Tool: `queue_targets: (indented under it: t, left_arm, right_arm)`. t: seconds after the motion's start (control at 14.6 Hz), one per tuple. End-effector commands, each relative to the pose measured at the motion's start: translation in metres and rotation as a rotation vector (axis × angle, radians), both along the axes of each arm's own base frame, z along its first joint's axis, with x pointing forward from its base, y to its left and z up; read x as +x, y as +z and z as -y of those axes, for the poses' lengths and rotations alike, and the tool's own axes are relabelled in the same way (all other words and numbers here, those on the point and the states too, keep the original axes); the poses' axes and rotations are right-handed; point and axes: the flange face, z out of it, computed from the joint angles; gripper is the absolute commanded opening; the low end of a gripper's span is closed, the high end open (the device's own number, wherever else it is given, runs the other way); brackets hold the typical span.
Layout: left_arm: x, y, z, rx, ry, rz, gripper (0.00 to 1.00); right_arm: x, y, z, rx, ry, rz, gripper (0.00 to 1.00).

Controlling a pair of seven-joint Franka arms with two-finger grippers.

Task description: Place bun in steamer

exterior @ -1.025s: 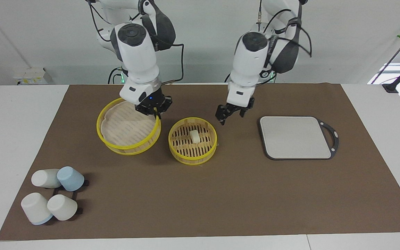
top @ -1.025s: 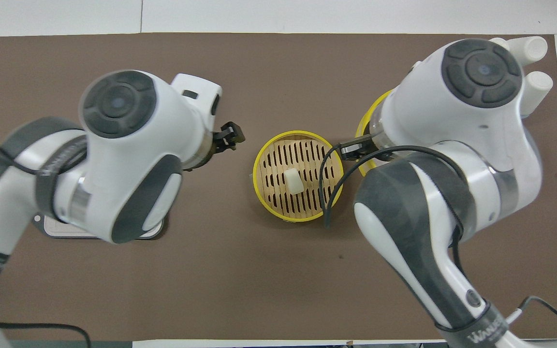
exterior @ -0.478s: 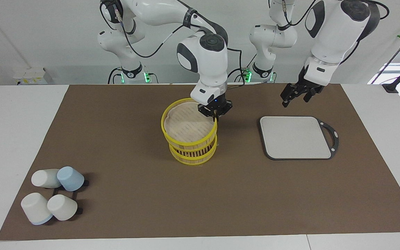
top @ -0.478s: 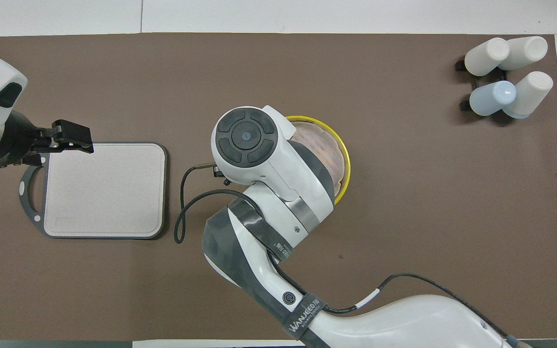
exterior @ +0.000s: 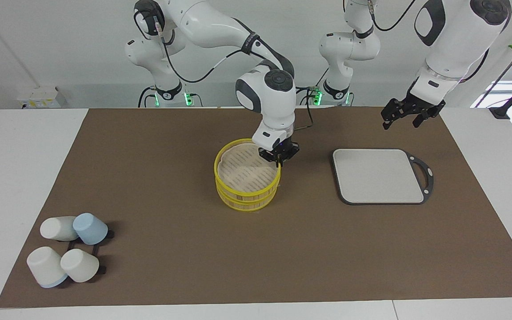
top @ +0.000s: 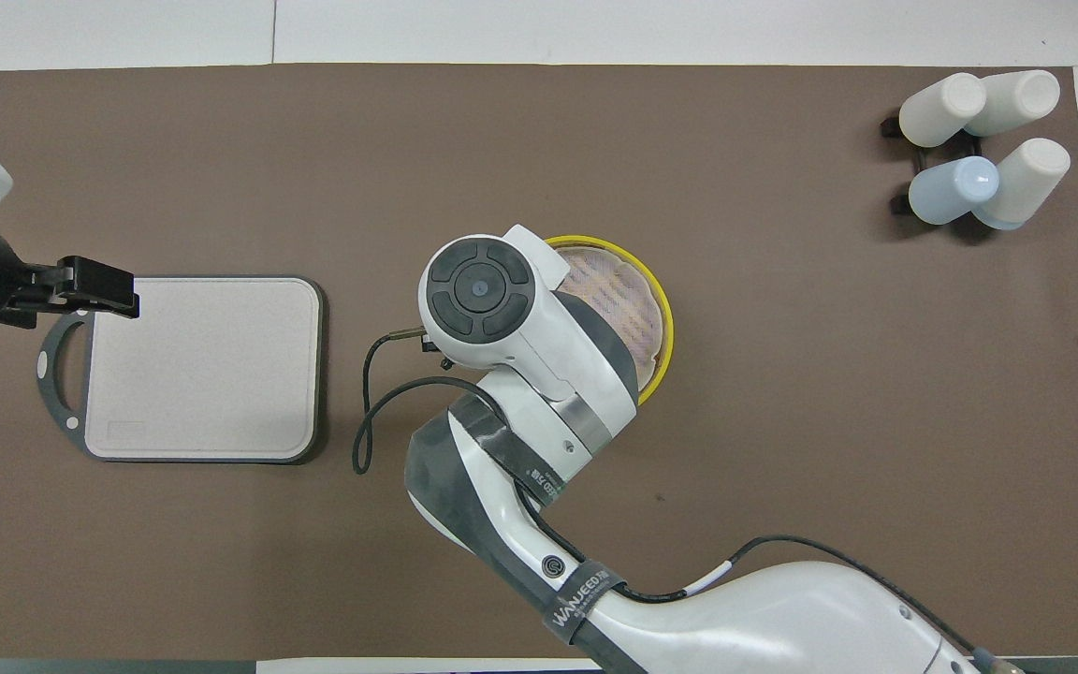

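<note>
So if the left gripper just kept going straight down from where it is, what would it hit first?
Probably the grey board; depth is hard to judge. The left gripper hangs open, pointing down, with nothing between it and the board.

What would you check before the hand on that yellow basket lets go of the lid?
1. Lid sits level on the steamer: ok, the yellow rims stack evenly.
2. Bun inside: cannot tell, the lid hides it.
3. Right hand is at the lid's rim, on the side toward the grey board: ok; it looks closed on the rim.
4. Left hand is out of the way: ok, raised over the board.
5. Room beside the steamer for the right hand to withdraw: ok, the board and the cups stand well apart from it.
</note>
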Motion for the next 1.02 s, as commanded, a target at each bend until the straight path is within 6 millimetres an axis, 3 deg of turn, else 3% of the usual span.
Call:
queue_targets:
  t: [0.0, 0.27, 0.34, 0.41, 0.48, 0.61, 0.82, 0.89, 0.96]
  left_arm:
    - [-0.010, 0.013, -0.005, 0.022, -0.025, -0.015, 1.00]
    - [-0.004, 0.038, -0.008, 0.040, -0.025, -0.026, 1.00]
    - [0.000, 0.038, -0.012, 0.041, -0.016, -0.025, 1.00]
    - [0.001, 0.037, -0.017, 0.042, -0.007, -0.025, 1.00]
    - [0.002, 0.037, -0.013, 0.039, -0.014, -0.019, 1.00]
    - [0.004, 0.031, -0.010, 0.036, -0.019, -0.020, 1.00]
    - [0.006, 0.021, -0.010, 0.034, -0.026, -0.010, 1.00]
    - [0.006, 0.020, -0.010, 0.032, -0.026, -0.008, 1.00]
    - [0.006, 0.020, -0.010, 0.031, -0.028, -0.012, 1.00]
  right_arm:
    - [-0.019, -0.009, 0.012, 0.002, 0.006, 0.011, 0.00]
    - [-0.022, -0.010, 0.010, 0.007, 0.001, 0.012, 0.00]
    - [-0.023, -0.010, 0.009, 0.011, -0.002, 0.015, 0.05]
    - [-0.022, -0.009, 0.008, 0.018, -0.003, 0.022, 0.33]
    - [-0.022, -0.007, 0.008, 0.016, -0.008, 0.021, 0.49]
    - [-0.017, 0.002, 0.009, 0.022, -0.011, 0.029, 0.61]
    - [0.008, 0.057, 0.016, 0.027, -0.036, 0.039, 0.70]
    - [0.025, 0.081, 0.036, 0.022, -0.063, 0.037, 0.77]
    - [0.040, 0.100, 0.062, 0.010, -0.081, 0.035, 0.90]
